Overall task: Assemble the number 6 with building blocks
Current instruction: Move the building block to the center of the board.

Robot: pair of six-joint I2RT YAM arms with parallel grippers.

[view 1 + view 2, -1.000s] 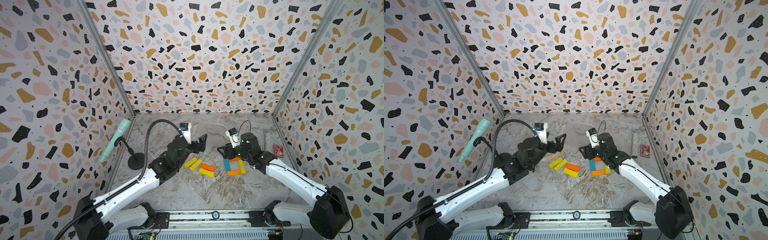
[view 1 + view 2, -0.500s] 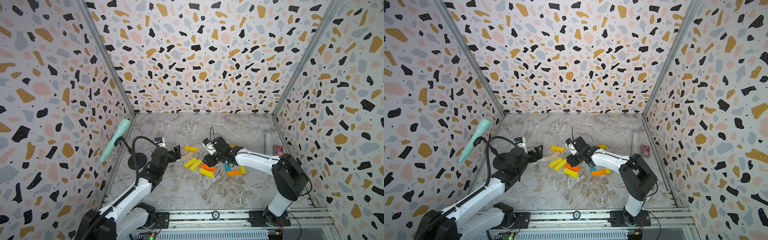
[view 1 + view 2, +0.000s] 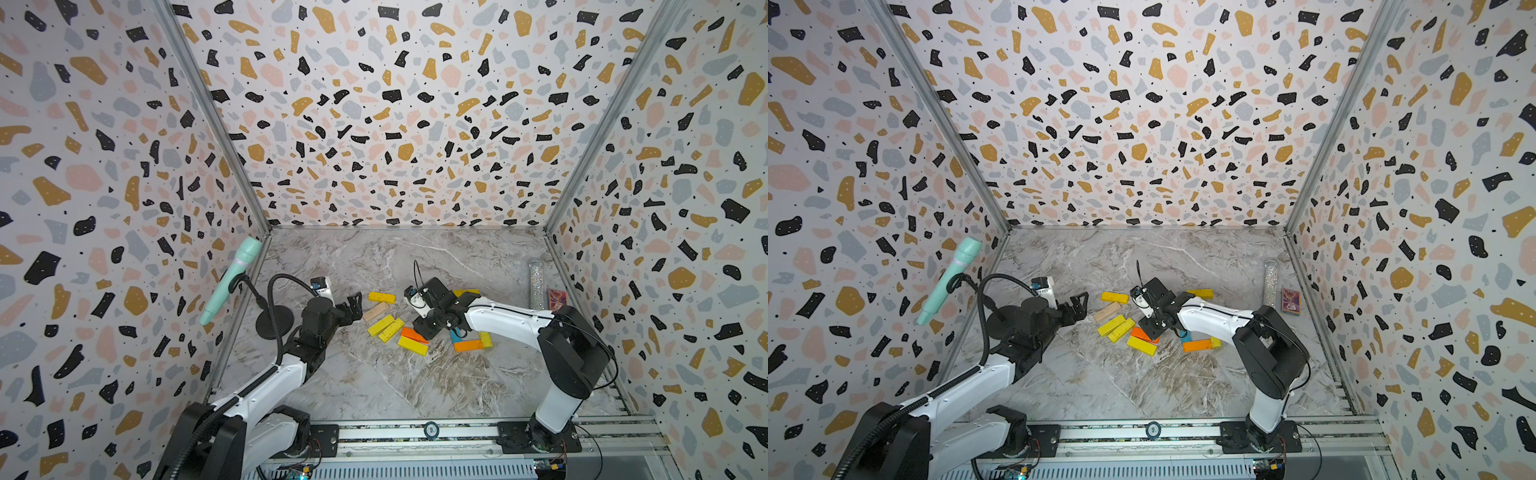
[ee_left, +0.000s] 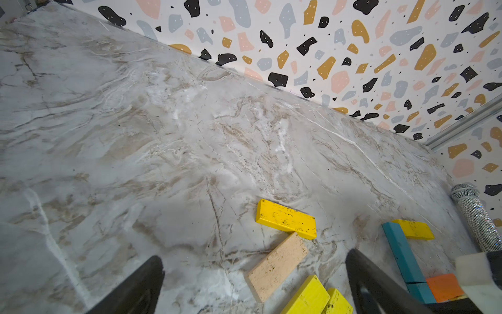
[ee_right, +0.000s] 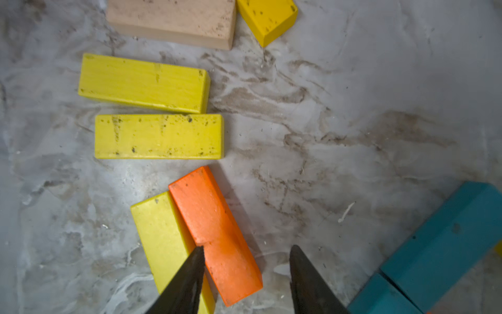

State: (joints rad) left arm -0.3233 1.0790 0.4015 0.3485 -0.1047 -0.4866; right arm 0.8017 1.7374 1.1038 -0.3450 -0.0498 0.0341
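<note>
Loose building blocks lie mid-table: an orange block (image 3: 413, 334) (image 5: 214, 231) leaning on a yellow one (image 5: 163, 236), two yellow blocks (image 5: 159, 136) side by side, a beige block (image 4: 277, 266) and a yellow block (image 4: 286, 218) farther back. My right gripper (image 5: 245, 252) (image 3: 424, 330) is down over the orange block, open. Neither finger touches the block. A teal block (image 5: 448, 239), an orange block (image 3: 468, 345) and a yellow block (image 3: 485, 339) lie joined under the right arm. My left gripper (image 4: 255, 258) (image 3: 353, 305) hangs open and empty just left of the beige block.
A mint microphone (image 3: 230, 278) on a black stand (image 3: 274, 322) rises at the left wall. A glittery tube (image 3: 536, 282) and a red card box (image 3: 557, 299) lie along the right wall. Patterned walls enclose three sides.
My right arm swung left from the teal and orange group down to the loose orange block, its jaws narrowing. My left arm drew back to the left, uncovering a yellow block.
</note>
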